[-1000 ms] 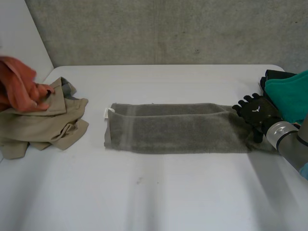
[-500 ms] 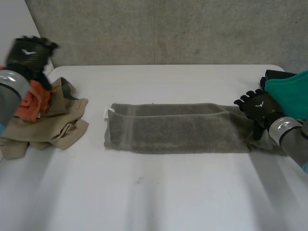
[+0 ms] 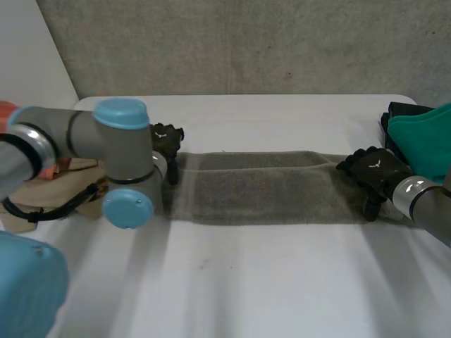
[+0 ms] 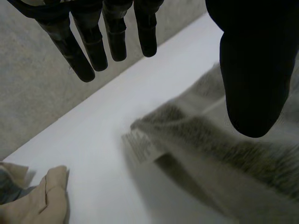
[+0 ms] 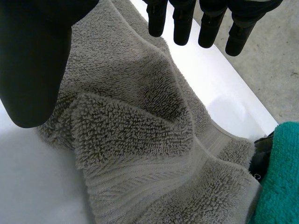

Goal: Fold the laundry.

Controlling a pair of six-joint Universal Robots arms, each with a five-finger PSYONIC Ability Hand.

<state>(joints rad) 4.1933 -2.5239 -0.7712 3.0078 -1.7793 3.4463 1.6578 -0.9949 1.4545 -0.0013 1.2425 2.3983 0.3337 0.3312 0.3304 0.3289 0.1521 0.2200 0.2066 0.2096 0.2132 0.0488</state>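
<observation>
A grey towel (image 3: 268, 186), folded into a long strip, lies across the middle of the white table (image 3: 232, 282). My left hand (image 3: 168, 138) hovers at its left end, open, fingers (image 4: 93, 42) straight and thumb apart, above the towel corner (image 4: 224, 140) with its white label (image 4: 142, 147). At the strip's right end my right hand (image 3: 373, 172) rests, also open. Under its palm the towel (image 5: 140, 126) bunches in soft ridges, with fingers (image 5: 210, 23) and thumb spread and nothing pinched.
A pile of beige clothes (image 3: 42, 190) with an orange cloth (image 3: 5, 113) sits at the table's left, partly behind my left arm (image 3: 120, 162). Teal cloth (image 3: 423, 141) on a dark garment (image 3: 402, 109) lies at the right edge, close to the towel's end (image 5: 280, 172).
My left arm has swung from the clothes pile at the left over to the towel's left end, and its hand has opened, empty. The right hand has shifted slightly on the towel's right end.
</observation>
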